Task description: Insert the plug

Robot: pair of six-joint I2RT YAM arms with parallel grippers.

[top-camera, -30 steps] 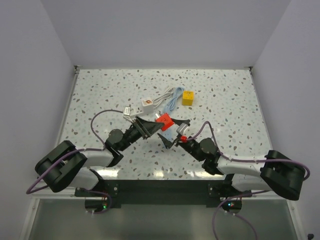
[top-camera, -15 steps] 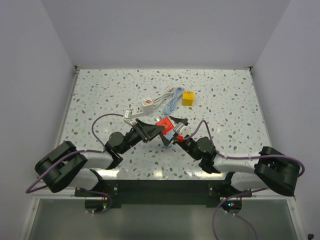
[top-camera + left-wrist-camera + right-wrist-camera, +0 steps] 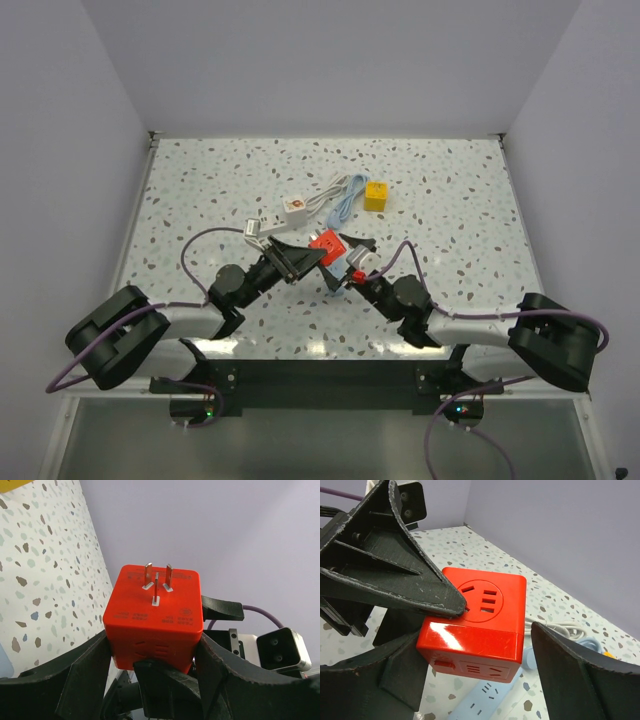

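L pincer [image 3: 152, 666] clamps red cube plug [image 3: 155, 620], 3 prongs facing cam, speckled table [image 3: 45, 580] behind

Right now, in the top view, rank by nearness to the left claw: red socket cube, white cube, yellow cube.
1. red socket cube, in the left claw
2. white cube, behind, slightly left
3. yellow cube, back right

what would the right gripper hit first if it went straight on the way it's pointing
Most likely the red plug cube, held by the left gripper and sitting between the open fingers of the right gripper; depth is unclear.
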